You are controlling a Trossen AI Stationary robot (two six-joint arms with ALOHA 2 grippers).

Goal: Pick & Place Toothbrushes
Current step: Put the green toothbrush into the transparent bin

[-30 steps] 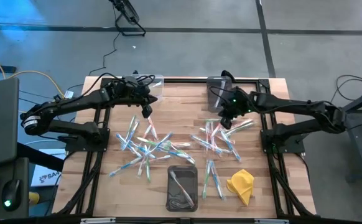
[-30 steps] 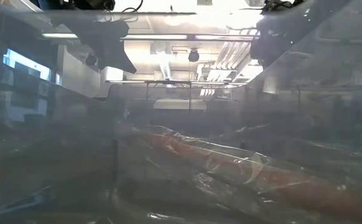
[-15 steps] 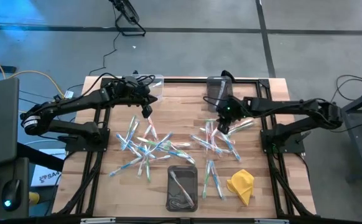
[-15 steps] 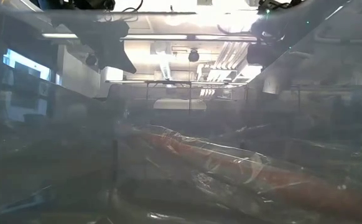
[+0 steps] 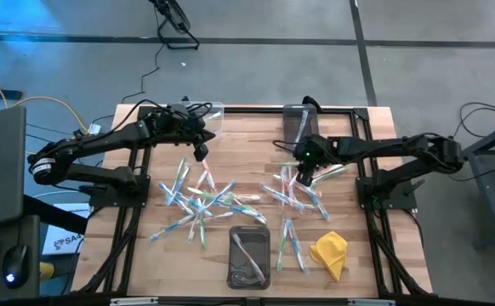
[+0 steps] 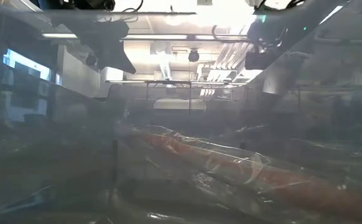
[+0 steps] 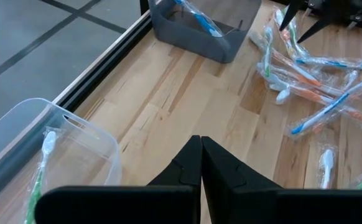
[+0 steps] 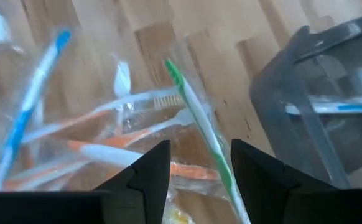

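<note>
Toothbrushes (image 5: 198, 197), wrapped in clear film with green, blue and orange accents, lie scattered across the wooden table (image 5: 247, 140) in two loose heaps, one left of centre and one right of centre in the overhead frame.

Left gripper (image 5: 201, 153) hangs at the upper left of the table, above bare wood near the left heap; its fingers (image 7: 199, 163) are pressed together and hold nothing. Clear bin (image 5: 211, 116) sits at the upper edge beside it; the left wrist frame shows a green-handled brush (image 7: 43, 163) inside it.

Dark tray (image 5: 249, 256) rests at lower centre and holds a single brush.

Grey bin (image 5: 296, 121) stands at upper centre-right, with a blue-handled brush (image 8: 330, 108) visible inside it.

Right gripper (image 5: 302, 176) is positioned directly over the upper edge of the right heap (image 5: 298, 191), just below the grey bin. Its fingers (image 8: 147, 171) stand apart, released, with nothing between them; a green-handled brush (image 8: 199, 130) lies on the heap between them in the wrist frame.

Yellow cloth (image 5: 330, 252) lies crumpled at the lower right of the table.

Low frame is clouded; dark arm shapes show along its top.
</note>
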